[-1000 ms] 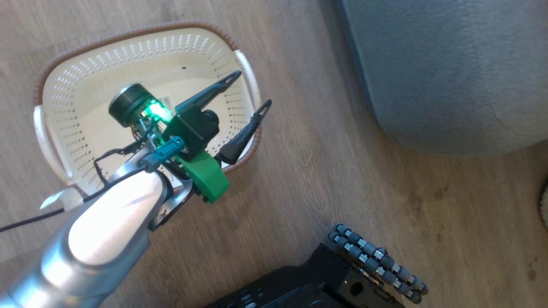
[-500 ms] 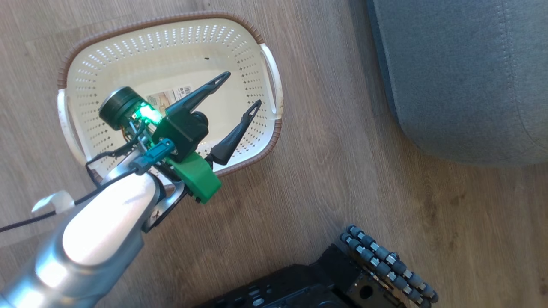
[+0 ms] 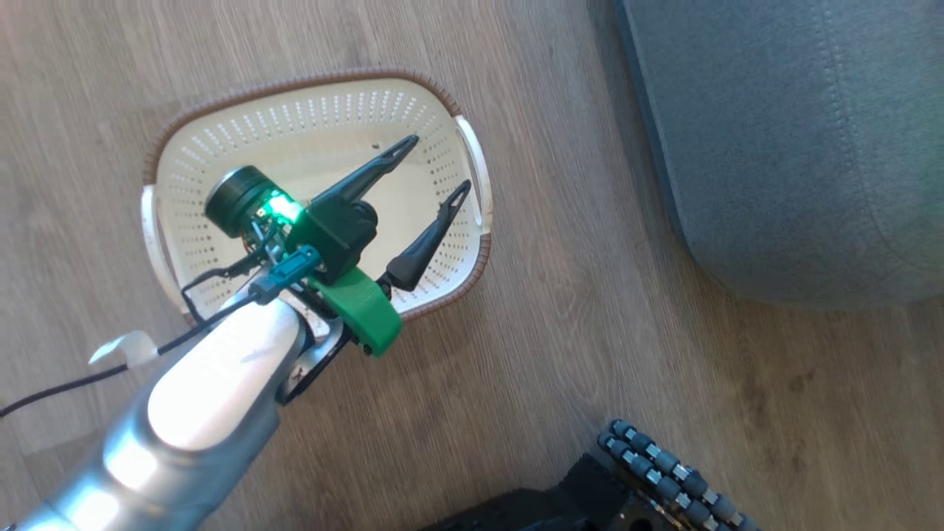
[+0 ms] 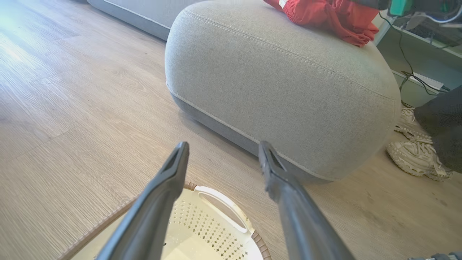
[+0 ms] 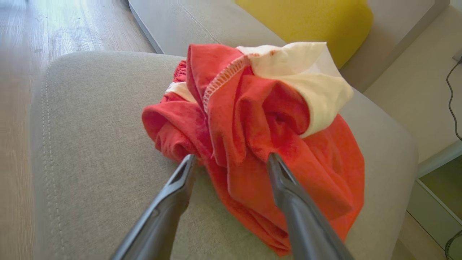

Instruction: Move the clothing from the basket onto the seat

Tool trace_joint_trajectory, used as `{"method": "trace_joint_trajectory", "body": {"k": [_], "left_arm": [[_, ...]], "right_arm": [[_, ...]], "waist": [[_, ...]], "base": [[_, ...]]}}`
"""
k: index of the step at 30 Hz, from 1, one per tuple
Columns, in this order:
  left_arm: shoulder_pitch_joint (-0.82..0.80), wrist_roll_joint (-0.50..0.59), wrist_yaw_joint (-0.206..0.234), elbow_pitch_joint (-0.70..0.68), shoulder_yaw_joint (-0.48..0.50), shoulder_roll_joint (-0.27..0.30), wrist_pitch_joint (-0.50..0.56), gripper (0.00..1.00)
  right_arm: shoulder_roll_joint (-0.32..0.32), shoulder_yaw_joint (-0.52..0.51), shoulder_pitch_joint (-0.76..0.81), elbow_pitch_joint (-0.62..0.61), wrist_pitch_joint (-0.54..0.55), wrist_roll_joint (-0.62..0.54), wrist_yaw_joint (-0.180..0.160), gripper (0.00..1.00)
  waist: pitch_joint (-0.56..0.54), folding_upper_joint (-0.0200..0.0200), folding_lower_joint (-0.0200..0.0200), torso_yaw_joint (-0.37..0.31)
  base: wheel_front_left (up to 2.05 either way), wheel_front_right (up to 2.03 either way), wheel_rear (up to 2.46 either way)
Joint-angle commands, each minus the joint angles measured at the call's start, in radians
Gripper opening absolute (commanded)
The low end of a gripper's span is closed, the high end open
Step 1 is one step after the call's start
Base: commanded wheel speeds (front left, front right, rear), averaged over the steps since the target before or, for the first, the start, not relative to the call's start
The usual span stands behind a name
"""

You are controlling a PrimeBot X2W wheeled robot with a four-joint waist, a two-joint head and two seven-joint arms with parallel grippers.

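The red clothing [image 5: 260, 137] with white patches lies bunched on the grey seat [image 5: 97, 159]. My right gripper [image 5: 231, 160] is open just before it, its fingertips at the garment's near folds without holding them. The cream basket [image 3: 221, 147] with a brown rim stands on the wood floor and holds nothing. My left gripper [image 3: 435, 166] hovers open above the basket's right half. In the left wrist view, the left gripper [image 4: 222, 150] points over the basket rim [image 4: 223, 213] at the seat [image 4: 274, 83], where the clothing [image 4: 325, 16] rests on top.
A yellow cushion [image 5: 306, 21] and a grey sofa lie behind the seat. A person's pale shoe [image 4: 415, 155] stands on the floor right of the seat, beside cables [image 4: 408, 65]. My black wheeled base [image 3: 664, 472] shows at the bottom of the head view.
The head camera has shifted, so the whole picture has moved. The left gripper stays open over the basket, holding nothing.
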Motion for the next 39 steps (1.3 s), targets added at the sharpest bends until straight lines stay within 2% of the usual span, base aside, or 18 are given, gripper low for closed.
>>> {"method": "trace_joint_trajectory", "body": {"k": [1,9,18,29,33,39], "left_arm": [[-0.002,-0.010,0.003,-0.020,0.028,-0.003,-0.013,1.00],[0.015,-0.028,0.017,0.035,0.065,-0.040,-0.043,1.00],[0.070,-0.020,0.027,0.052,0.173,-0.092,-0.047,1.00],[0.194,0.032,0.033,0.066,0.387,-0.157,-0.048,1.00],[0.259,0.065,0.047,0.068,0.497,-0.182,-0.048,1.00],[0.328,0.097,0.054,0.063,0.597,-0.204,-0.048,1.00]], "right_arm": [[-0.011,0.015,0.051,-0.057,-0.013,0.005,0.007,1.00],[0.051,0.103,0.183,-0.265,-0.013,0.053,0.007,1.00],[0.075,0.231,0.254,-0.398,-0.013,0.061,0.007,1.00],[0.094,0.329,0.284,-0.443,-0.013,0.099,0.007,1.00],[0.118,0.358,0.322,-0.440,-0.013,0.105,0.007,1.00],[0.161,0.356,0.373,-0.439,-0.013,0.112,0.007,1.00]], "waist": [[-0.025,0.0000,0.0000,0.006],[-0.104,0.0000,0.0000,0.034],[-0.213,0.0000,0.0000,0.135],[-0.348,0.0000,0.0000,0.279],[-0.409,0.0000,0.0000,0.310],[-0.465,0.0000,0.0000,0.317]], "base": [[0.00,0.00,0.00],[0.00,0.00,0.00],[0.00,0.00,0.00],[0.00,0.00,0.00],[0.00,0.00,0.00],[0.00,0.00,0.00]]}}
